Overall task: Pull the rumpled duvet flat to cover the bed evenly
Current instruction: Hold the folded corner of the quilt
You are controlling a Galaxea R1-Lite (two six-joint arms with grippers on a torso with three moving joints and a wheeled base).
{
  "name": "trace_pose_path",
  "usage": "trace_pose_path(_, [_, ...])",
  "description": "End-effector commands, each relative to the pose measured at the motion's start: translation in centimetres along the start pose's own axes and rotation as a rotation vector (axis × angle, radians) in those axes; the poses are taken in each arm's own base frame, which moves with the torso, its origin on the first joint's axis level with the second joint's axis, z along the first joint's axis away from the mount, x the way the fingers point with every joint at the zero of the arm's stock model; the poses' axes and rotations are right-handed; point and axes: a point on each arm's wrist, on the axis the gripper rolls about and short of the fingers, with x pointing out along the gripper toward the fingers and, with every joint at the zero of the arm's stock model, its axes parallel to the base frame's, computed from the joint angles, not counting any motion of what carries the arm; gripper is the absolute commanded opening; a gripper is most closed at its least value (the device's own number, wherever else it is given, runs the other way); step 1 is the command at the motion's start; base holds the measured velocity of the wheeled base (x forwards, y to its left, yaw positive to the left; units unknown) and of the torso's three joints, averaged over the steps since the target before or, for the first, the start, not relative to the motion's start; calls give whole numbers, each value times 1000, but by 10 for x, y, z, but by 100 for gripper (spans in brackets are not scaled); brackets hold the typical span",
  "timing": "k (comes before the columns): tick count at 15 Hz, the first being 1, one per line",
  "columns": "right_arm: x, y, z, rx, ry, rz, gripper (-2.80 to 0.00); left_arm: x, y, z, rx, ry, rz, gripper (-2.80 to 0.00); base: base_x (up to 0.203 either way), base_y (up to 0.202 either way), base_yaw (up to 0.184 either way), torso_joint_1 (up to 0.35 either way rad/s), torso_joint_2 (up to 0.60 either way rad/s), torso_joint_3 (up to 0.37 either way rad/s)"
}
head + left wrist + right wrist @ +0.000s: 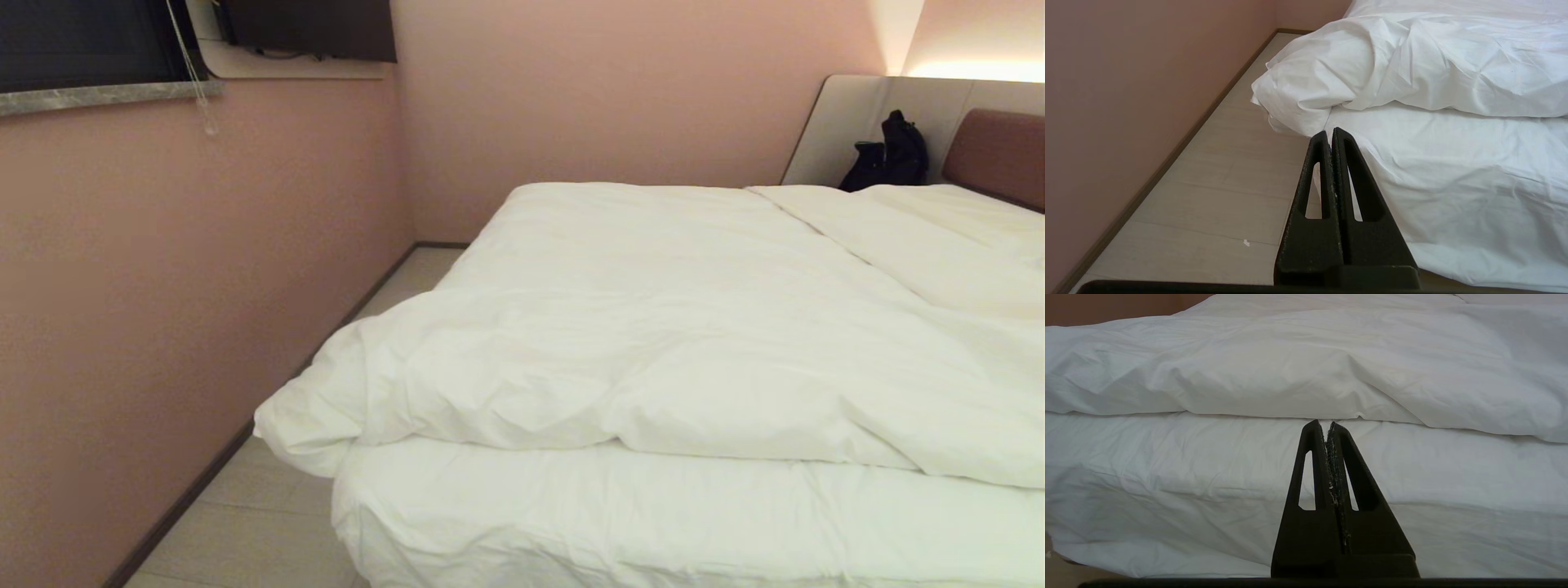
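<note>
The white duvet [653, 359] lies rumpled on the bed [571, 523], its thick near edge drawn back from the foot, so a strip of taut mattress sheet shows in front. One duvet corner [302, 416] sags over the bed's left side. Neither arm shows in the head view. My left gripper [1331, 131] is shut and empty, held low off the bed's near left corner, short of the hanging duvet corner [1290, 102]. My right gripper [1323, 424] is shut and empty too, facing the mattress side just below the duvet's [1290, 367] edge.
A pink wall [163, 286] runs close along the bed's left, leaving a narrow strip of pale floor [269, 514]. A black bag [890, 155] sits by the reddish-brown headboard [996, 155] at the far right. White bedding lies below it.
</note>
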Motion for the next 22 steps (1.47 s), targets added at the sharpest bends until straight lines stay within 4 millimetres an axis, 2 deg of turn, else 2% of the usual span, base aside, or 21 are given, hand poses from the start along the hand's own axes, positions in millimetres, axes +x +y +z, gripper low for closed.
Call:
trace_pose_path(1, [0,0,0,0,-1,0,-280,0,0,0,1,-1,1,-280,0,0,0,0,0,0])
trace_pose_path(3, [0,0,0,0,-1,0,-280,-2,0,8,-3,-26,-4,-280,0,0,0,0,0,0])
trace_pose_path(7, [0,0,0,0,-1,0,-280,-19,-3,62,-79,-85,-49,-280,0,0,0,0,0,0])
trace_pose_path(9, [0,0,0,0,-1,0,-280,-12,-5,89,-120,-33,-71,-280,0,0,0,0,0,0])
trace_pose_path(11, [0,0,0,0,-1,0,-280,5,-7,119,-166,25,-83,-280,0,0,0,0,0,0])
trace_pose_path(14, [0,0,0,0,-1,0,-280,42,-11,163,-262,119,-152,-280,0,0,0,0,0,0])
trace_pose_path(16, [0,0,0,0,-1,0,-280,75,-14,185,-335,195,-189,-280,0,0,0,0,0,0])
trace_pose_path(19, [0,0,0,0,-1,0,-280,132,-19,208,-424,304,-250,-280,0,0,0,0,0,0])
trace_pose_path(22, [0,0,0,0,-1,0,-280,198,-22,219,-478,404,-289,-280,0,0,0,0,0,0])
